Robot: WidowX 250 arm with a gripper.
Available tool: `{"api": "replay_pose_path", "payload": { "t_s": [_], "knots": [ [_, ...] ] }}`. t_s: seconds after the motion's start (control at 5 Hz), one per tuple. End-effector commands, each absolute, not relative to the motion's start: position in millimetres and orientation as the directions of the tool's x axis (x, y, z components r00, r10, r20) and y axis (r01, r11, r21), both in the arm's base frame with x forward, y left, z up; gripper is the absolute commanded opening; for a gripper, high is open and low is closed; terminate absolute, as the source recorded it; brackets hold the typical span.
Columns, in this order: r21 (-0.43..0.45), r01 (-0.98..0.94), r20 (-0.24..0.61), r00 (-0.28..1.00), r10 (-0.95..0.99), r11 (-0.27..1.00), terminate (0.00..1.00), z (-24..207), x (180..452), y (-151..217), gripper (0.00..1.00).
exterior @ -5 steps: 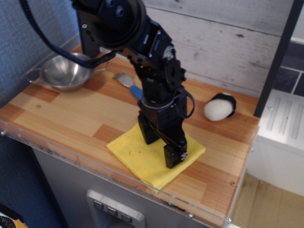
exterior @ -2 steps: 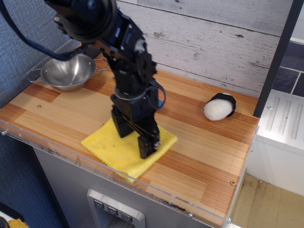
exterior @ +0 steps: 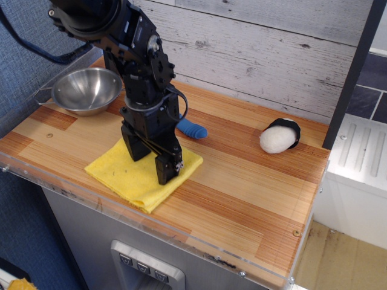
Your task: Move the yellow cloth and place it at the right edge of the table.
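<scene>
The yellow cloth (exterior: 124, 175) lies flat near the front left of the wood-plank table (exterior: 242, 199), one corner close to the clear front rim. My black gripper (exterior: 152, 160) points straight down onto the cloth's right half, its fingertips (exterior: 169, 171) pressed into the fabric and pinching it. The arm hides the cloth's far corner. The table's right edge is far to the right of the cloth.
A steel bowl (exterior: 84, 89) stands at the back left. A blue-handled utensil (exterior: 192, 129) lies just behind the arm. A white and black rounded object (exterior: 279, 137) sits at the back right. A wood-panel wall runs behind the table.
My gripper has slid left across the table and the yellow cloth has moved left with it. The blue-handled utensil now shows behind the arm.
</scene>
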State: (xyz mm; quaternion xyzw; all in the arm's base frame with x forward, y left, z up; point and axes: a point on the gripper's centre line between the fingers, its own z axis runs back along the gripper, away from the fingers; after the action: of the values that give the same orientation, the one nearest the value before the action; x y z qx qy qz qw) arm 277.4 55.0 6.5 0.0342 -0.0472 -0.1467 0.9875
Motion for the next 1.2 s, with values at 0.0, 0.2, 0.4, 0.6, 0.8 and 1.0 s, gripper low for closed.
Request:
{"api": "replay_pose_path", "payload": {
  "t_s": [0.0,0.2,0.4,0.6,0.8,1.0],
  "knots": [
    [0.113,0.252,0.013,0.967,-0.255,0.961,0.0,4,274,102,1.0],
    [0.176,0.216,0.001,0.976,-0.22,0.96,0.0,17,268,135,1.0],
    [0.214,0.195,0.001,0.98,-0.2,0.957,0.0,29,262,155,1.0],
    [0.234,0.168,0.013,0.984,-0.176,0.958,0.0,36,259,166,1.0],
    [0.227,0.174,0.021,0.983,-0.184,0.958,0.0,37,261,160,1.0],
    [0.218,0.188,0.034,0.979,-0.2,0.958,0.0,39,264,154,1.0]
  ]
}}
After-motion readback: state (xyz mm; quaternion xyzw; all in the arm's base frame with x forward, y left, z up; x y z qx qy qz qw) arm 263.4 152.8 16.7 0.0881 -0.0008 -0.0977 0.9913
